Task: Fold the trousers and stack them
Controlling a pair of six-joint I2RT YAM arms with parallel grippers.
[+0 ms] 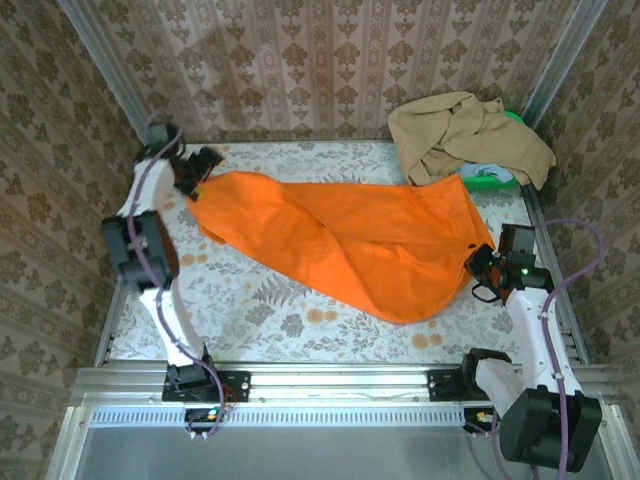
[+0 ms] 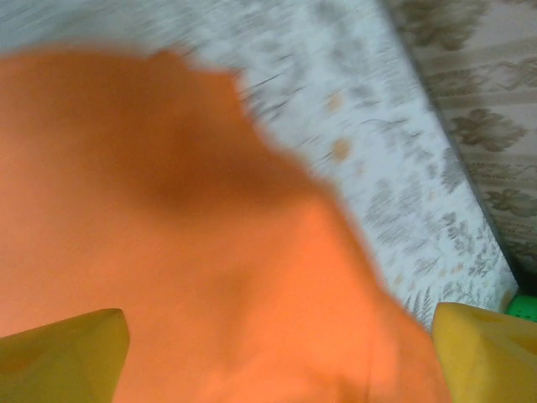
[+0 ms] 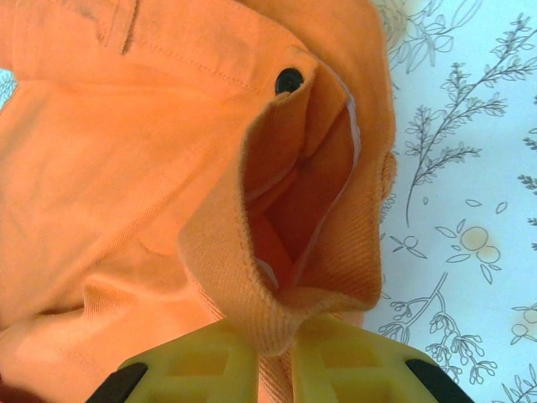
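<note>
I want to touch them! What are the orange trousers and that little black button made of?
The trousers look like soft woven cloth, maybe cotton twill: matte, with fine diagonal ribs, stitched seams and floppy folds. The button looks like hard, slightly shiny plastic or metal; I can't tell which.

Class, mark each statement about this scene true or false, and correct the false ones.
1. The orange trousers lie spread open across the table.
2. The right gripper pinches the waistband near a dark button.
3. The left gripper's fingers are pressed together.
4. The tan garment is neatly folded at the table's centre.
1. True. The orange trousers stretch unfolded across the table.
2. True. The right gripper is closed on the waistband, below the dark button.
3. False. The left gripper has its fingers wide apart, with orange fabric between them.
4. False. The tan garment is a crumpled heap at the far right corner.
</note>
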